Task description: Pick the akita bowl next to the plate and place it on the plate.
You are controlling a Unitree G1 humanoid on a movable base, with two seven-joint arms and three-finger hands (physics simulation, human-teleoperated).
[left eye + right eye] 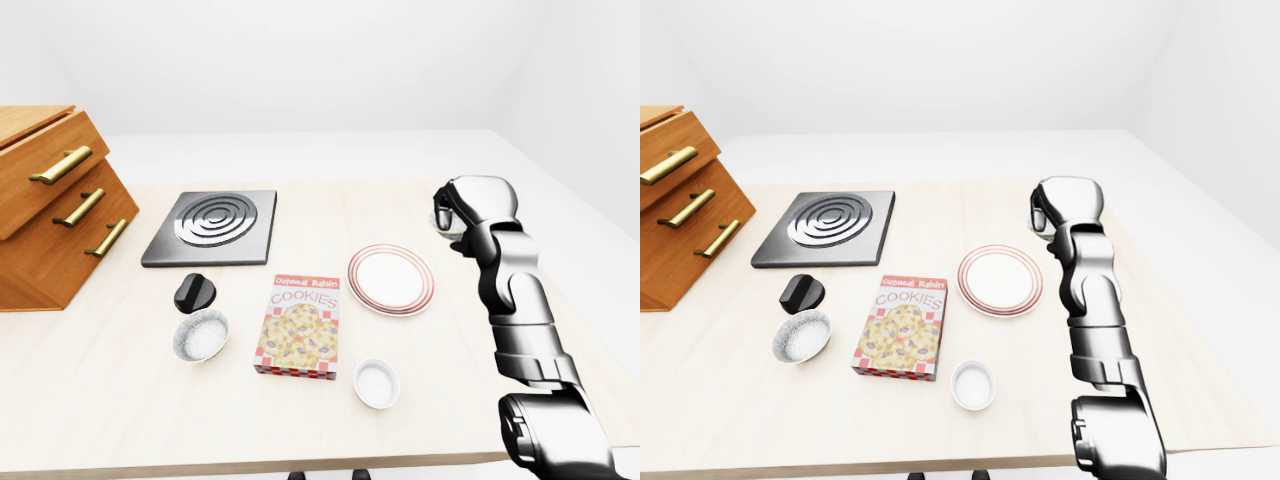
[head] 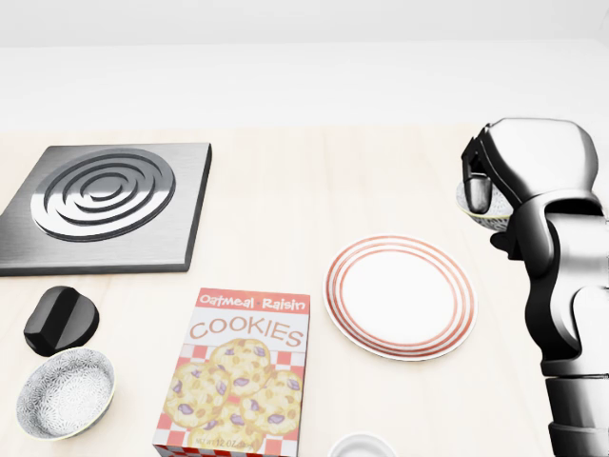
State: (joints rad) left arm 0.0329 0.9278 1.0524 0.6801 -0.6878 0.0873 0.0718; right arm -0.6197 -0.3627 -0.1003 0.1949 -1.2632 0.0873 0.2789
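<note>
The right hand (image 2: 519, 162) has its fingers clamped round the bowl (image 2: 473, 211), at 3 o'clock in the head view. The plate (image 2: 335, 290) lies near, toward 7 o'clock from it. The left hand is unseen.

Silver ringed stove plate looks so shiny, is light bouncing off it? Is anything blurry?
Head view: yes, bright white glare streaks the square silver ringed stove plate, mostly its left side. Left-eye view: the glossy black-and-silver right hand also shines; shadows under the red-striped white plate are faint. All views: sharp, nothing blurry.
</note>
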